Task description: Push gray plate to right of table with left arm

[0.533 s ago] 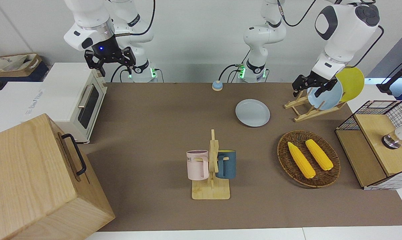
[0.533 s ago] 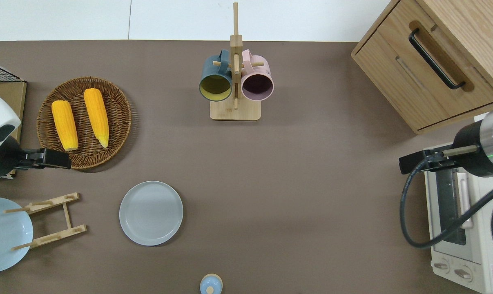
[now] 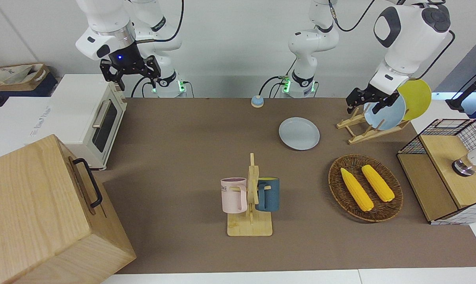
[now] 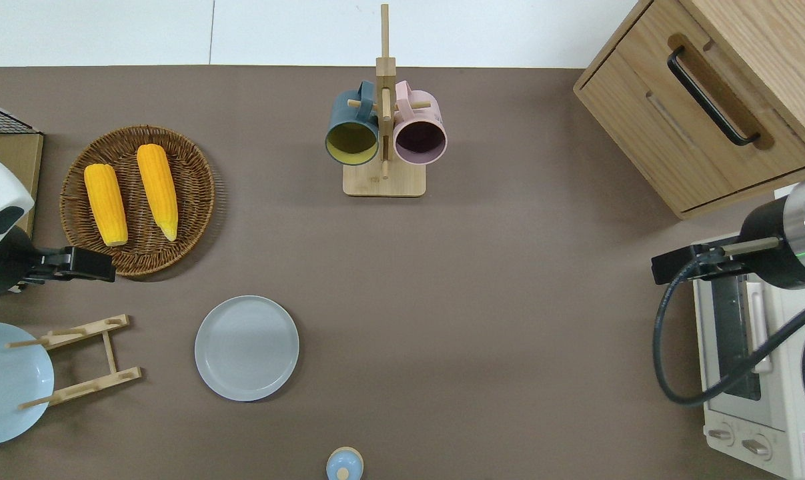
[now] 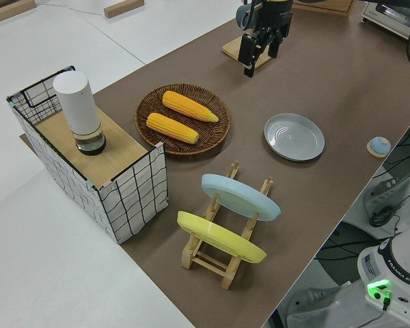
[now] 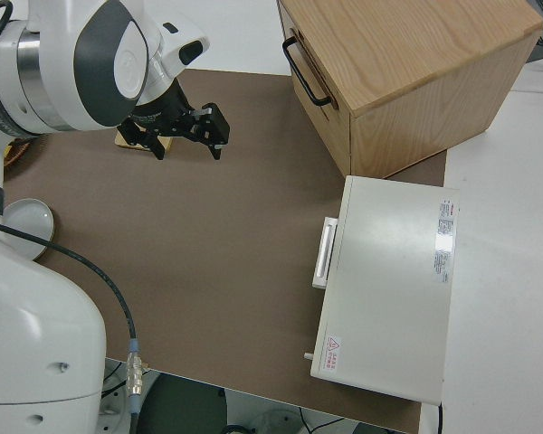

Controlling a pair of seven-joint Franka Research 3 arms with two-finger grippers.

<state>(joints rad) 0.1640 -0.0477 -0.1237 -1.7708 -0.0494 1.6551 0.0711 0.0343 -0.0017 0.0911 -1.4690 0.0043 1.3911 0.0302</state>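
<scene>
The gray plate (image 3: 299, 133) lies flat on the brown table (image 3: 182, 157), nearer to the robots than the mug stand; it also shows in the overhead view (image 4: 247, 347) and the left side view (image 5: 294, 137). My left gripper (image 3: 367, 105) hangs open and empty in the air. In the overhead view it (image 4: 82, 265) is over the wicker basket's edge nearest the robots, between basket and dish rack, well apart from the plate, toward the left arm's end. It also shows in the left side view (image 5: 260, 58). My right arm is parked, its gripper (image 3: 130, 74) open.
A dish rack (image 4: 55, 341) holds a light-blue plate (image 3: 385, 112) and a yellow plate (image 3: 417, 98). A wicker basket (image 4: 195, 193) holds two corn cobs. A mug stand (image 4: 384, 180), a small blue knob (image 4: 344, 463), a wooden cabinet (image 4: 702, 107), a toaster oven (image 3: 84, 114) and a wire crate (image 3: 439, 173) also stand here.
My left gripper has shifted slightly toward the robots. The gray plate and the right arm have not moved.
</scene>
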